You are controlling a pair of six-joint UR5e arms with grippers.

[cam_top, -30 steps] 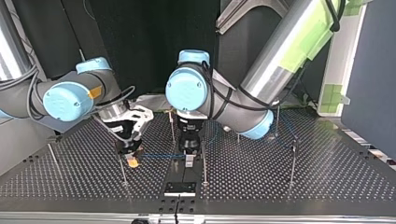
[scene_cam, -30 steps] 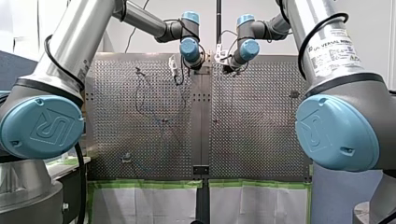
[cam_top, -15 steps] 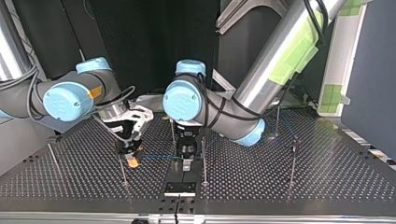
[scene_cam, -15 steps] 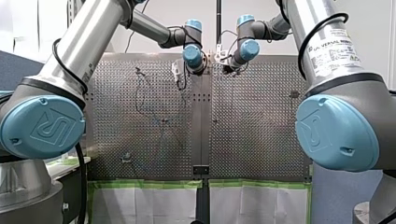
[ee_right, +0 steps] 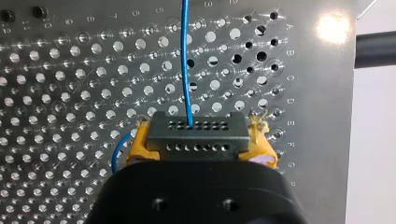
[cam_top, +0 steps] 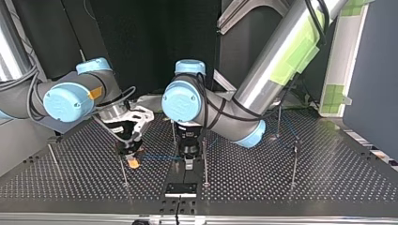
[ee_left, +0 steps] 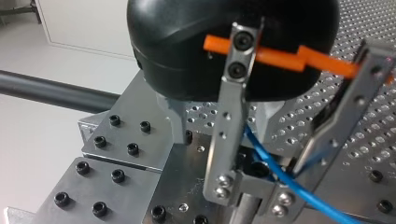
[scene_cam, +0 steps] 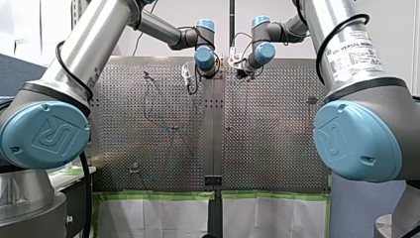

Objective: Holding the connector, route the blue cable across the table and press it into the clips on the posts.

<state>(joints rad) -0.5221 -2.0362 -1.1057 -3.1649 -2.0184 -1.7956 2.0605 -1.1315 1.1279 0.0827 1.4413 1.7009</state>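
My right gripper (ee_right: 198, 153), with yellow pads, is shut on the dark connector (ee_right: 197, 135). The blue cable (ee_right: 187, 60) leaves the connector and runs ahead over the perforated table (ee_right: 70, 93). In the top view my right gripper (cam_top: 133, 161) stands low at the left of centre, and the blue cable (cam_top: 159, 156) runs from it to my left gripper (cam_top: 189, 162). My left gripper (ee_left: 250, 193) points down at the table's middle strip. Its metal fingers (ee_left: 229, 116) stand apart on either side of the blue cable (ee_left: 275, 170), so it is open.
Thin posts stand around the work: one (cam_top: 124, 171) just before my right gripper, one (cam_top: 205, 161) beside my left gripper, others (cam_top: 294, 164) (cam_top: 279, 119) at the top view's right. A black plate (cam_top: 180, 189) lies near the table's front edge.
My left arm's wrist and forearm have swung toward the top view's left, and its gripper has settled over the cable. My right arm has not moved.
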